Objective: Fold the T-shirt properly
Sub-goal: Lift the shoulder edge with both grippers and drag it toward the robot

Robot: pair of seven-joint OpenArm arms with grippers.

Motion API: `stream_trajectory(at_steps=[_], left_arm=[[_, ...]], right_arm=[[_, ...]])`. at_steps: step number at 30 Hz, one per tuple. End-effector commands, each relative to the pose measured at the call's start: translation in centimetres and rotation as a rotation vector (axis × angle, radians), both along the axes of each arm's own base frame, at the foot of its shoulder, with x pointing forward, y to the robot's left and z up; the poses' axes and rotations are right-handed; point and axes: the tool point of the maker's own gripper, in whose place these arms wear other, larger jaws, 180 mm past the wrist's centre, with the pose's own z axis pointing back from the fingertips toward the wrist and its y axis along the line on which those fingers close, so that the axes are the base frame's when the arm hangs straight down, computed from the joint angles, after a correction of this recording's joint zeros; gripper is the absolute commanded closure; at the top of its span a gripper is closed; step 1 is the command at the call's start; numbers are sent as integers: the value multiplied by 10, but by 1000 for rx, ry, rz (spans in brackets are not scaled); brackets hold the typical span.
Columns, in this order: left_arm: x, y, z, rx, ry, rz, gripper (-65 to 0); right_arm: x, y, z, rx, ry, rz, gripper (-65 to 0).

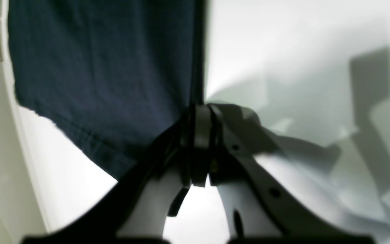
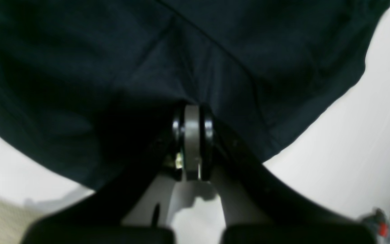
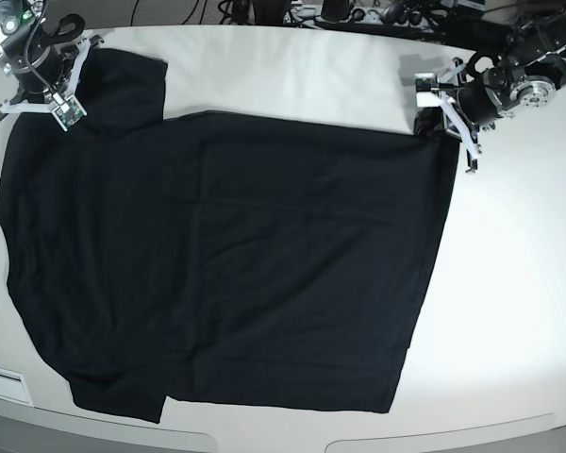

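Left wrist view: the left gripper [image 1: 198, 115] is clenched on the T-shirt [image 1: 107, 78] at a hemmed corner. Right wrist view: the right gripper [image 2: 192, 117] is pinched tight on dark cloth. Base view: the T-shirt is stretched out with its far edge lifted off the white table [image 3: 509, 283], each arm at one far corner of it.
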Motion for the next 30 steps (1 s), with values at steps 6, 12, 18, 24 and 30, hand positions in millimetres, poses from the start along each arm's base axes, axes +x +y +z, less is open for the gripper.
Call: stream_trajectory(at_steps=[6,12,18,24,30], left_arm=[[-25,5,18,73,-5,-41,0],[-50,5,28,138,-31,-95,0],[-72,-3,36,149,-44,-98,0],[-75,-15,56,146,-162,-110,0],[-38,-28,94,84,-440,-78,0]], right_arm=[[-19,6,17,-55,-1,49,0],[-59,5,13,-80,89,38,0],[-97,-10,11,-159,171,5,0],[-105,-34,24,-320,138,-1,0],[-66,-37,41,-368,-39,27,0]])
